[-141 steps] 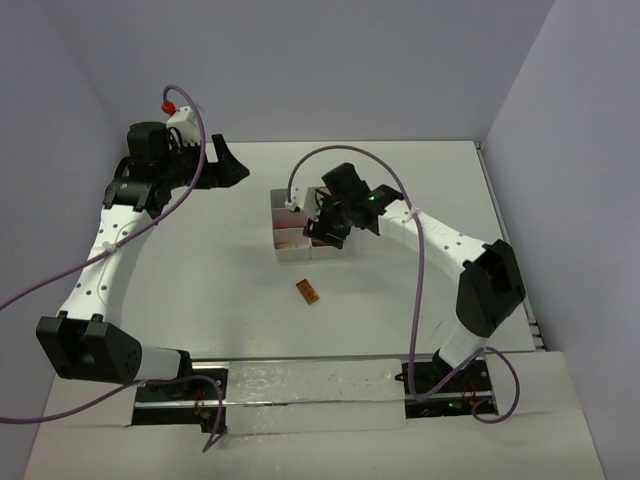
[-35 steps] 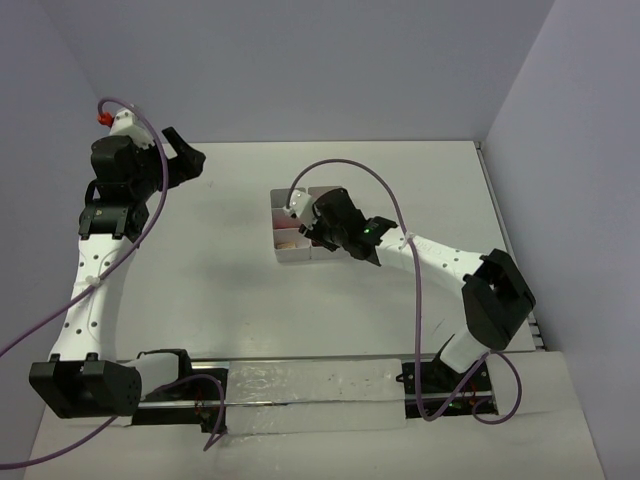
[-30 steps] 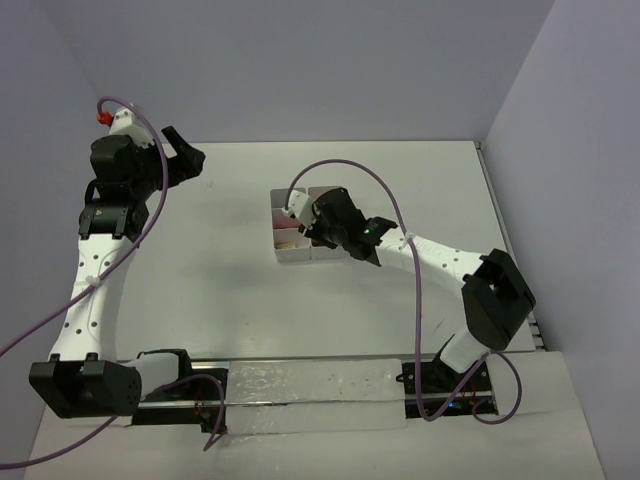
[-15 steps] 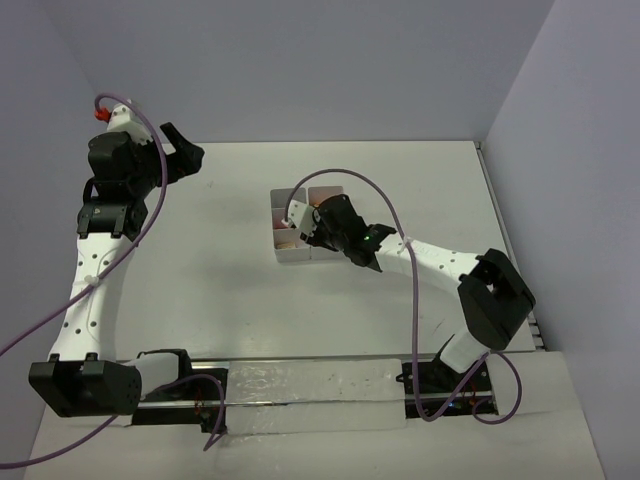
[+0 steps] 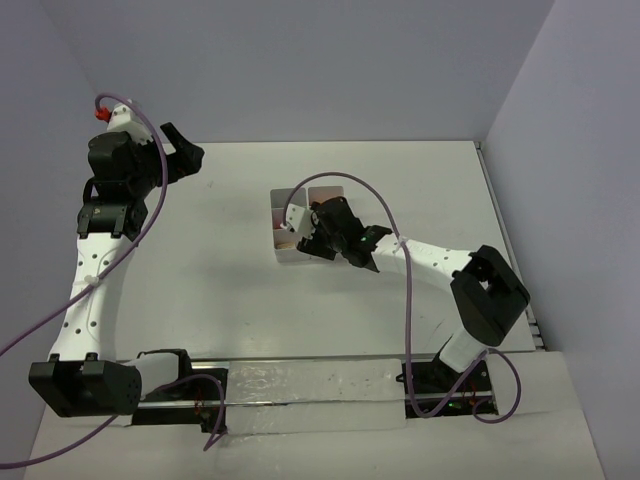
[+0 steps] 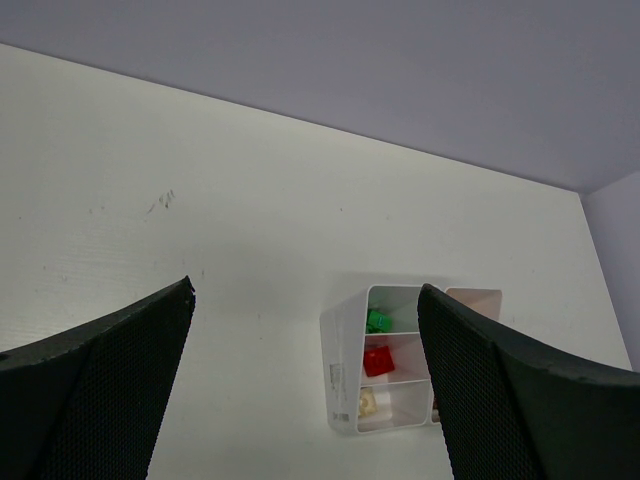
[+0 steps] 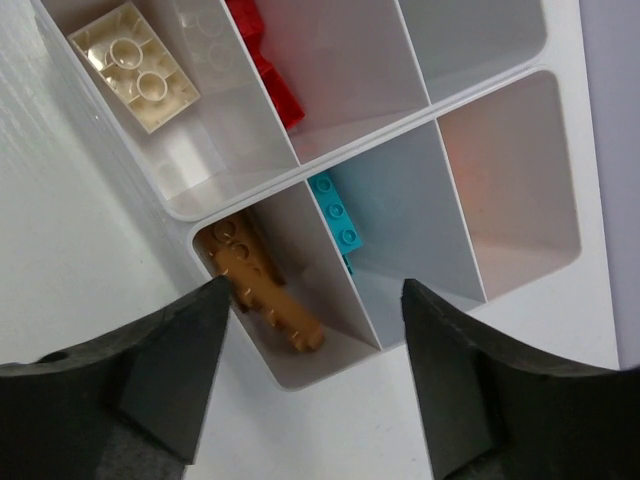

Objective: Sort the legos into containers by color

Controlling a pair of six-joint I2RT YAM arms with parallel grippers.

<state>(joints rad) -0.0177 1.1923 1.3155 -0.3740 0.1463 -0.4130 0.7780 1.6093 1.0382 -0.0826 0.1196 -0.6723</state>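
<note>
The white tray (image 5: pixel 275 222) sits mid-table. In the right wrist view its compartments (image 7: pixel 400 120) hold an orange-brown lego (image 7: pixel 262 287), a teal lego (image 7: pixel 336 211), a red lego (image 7: pixel 268 62) and a cream-yellow lego (image 7: pixel 140 66), each in its own cell. My right gripper (image 7: pixel 315 380) is open and empty, just above the near corner cell with the orange-brown lego; it also shows in the top view (image 5: pixel 318 240). My left gripper (image 5: pixel 190 158) is open and empty, raised at the far left. Its wrist view shows the tray (image 6: pixel 340 375) with a green lego (image 6: pixel 378 320) and the red lego (image 6: pixel 377 361).
The right arm (image 5: pixel 440 262) and its purple cable (image 5: pixel 330 185) arch over the tray. Walls close the table at the back and at both sides. No loose bricks show on the table surface (image 5: pixel 220 290).
The orange-brown lego that lay on the table in front of the tray now lies in the tray's near corner cell. The right gripper dropped lower over it. The left arm swung away to the far left.
</note>
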